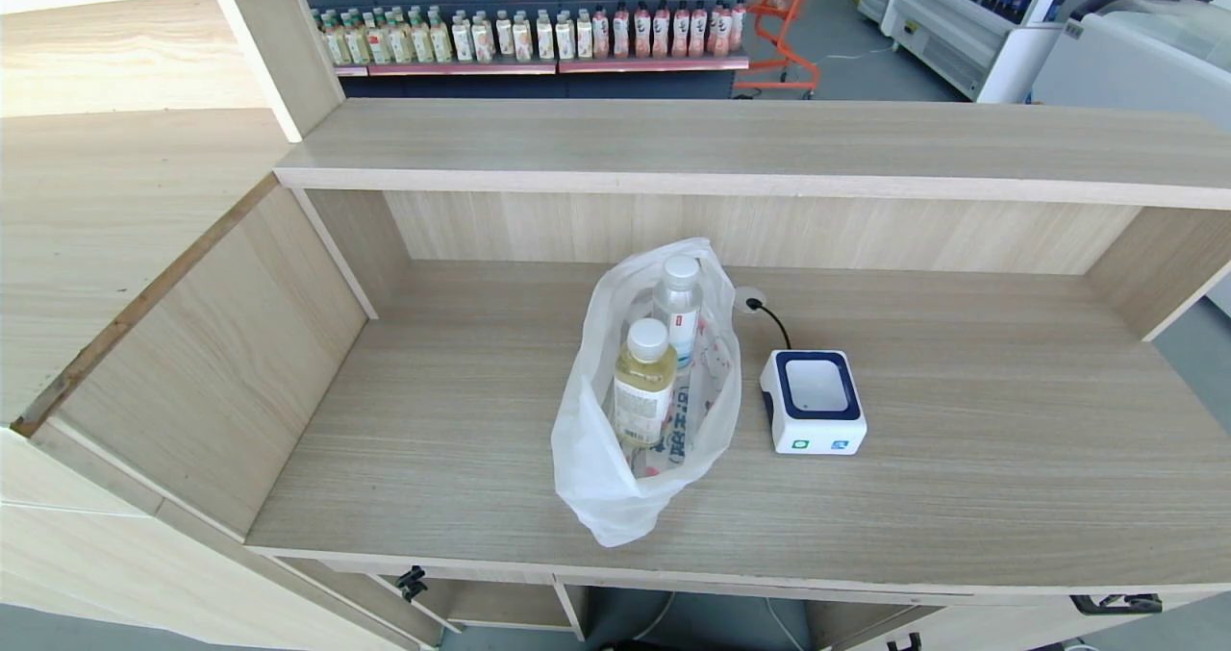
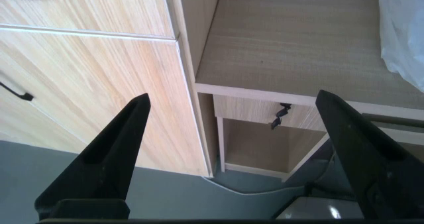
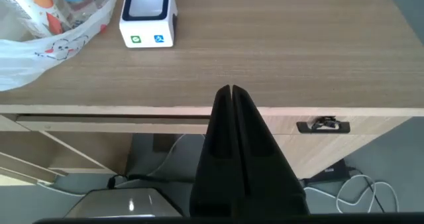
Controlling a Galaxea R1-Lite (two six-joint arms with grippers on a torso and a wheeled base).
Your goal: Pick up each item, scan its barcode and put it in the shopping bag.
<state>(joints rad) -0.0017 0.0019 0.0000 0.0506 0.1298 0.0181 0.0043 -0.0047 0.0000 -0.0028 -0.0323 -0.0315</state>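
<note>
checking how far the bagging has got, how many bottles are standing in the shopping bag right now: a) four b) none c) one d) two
D: the head view shows two capped bottles upright inside the shopping bag, a yellowish bottle nearer the robot and a clear bottle behind it.

The shopping bag [image 1: 589,461] obscures the bases of the yellow bottle [image 1: 644,382] and the clear bottle [image 1: 679,312]. Picture edges crop the bag in both wrist views.
</note>
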